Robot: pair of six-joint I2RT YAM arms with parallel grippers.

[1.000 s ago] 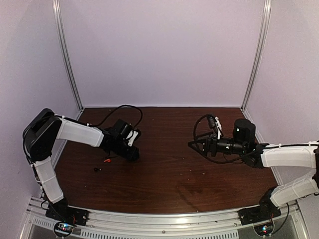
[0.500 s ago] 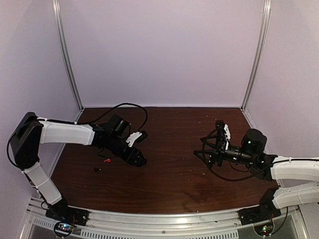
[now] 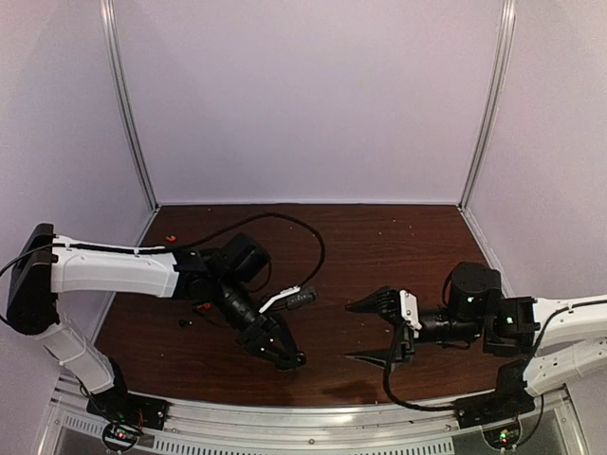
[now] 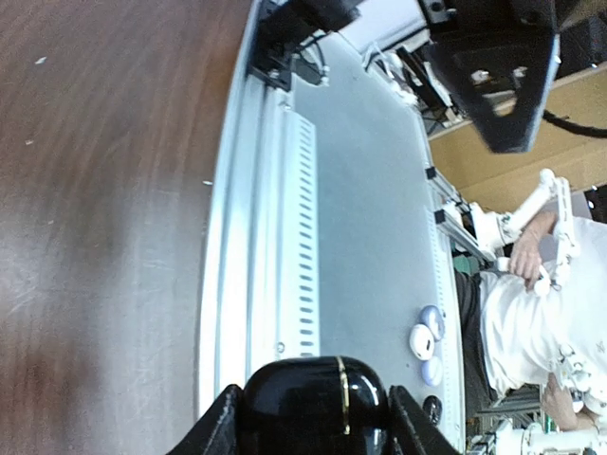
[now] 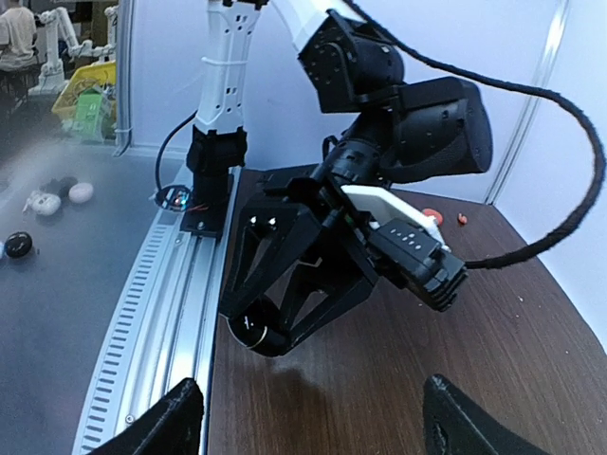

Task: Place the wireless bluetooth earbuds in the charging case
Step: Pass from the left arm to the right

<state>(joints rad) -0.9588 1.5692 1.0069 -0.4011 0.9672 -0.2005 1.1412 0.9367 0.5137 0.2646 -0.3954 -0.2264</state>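
Pale lilac walls (image 3: 313, 95) enclose three sides; slim aluminium posts (image 3: 128, 104) stand in the back corners. The dark wooden table (image 3: 379, 237) carries a dull glare; a slotted metal rail (image 3: 313, 422) edges its near side.

A dark wooden table (image 3: 379, 237) stands inside pale lilac walls (image 3: 303, 95), with a slotted aluminium rail (image 3: 313, 417) along its near edge. Beyond the rail are a person in a white shirt (image 4: 517, 318) and a yellow bin (image 5: 90, 87).
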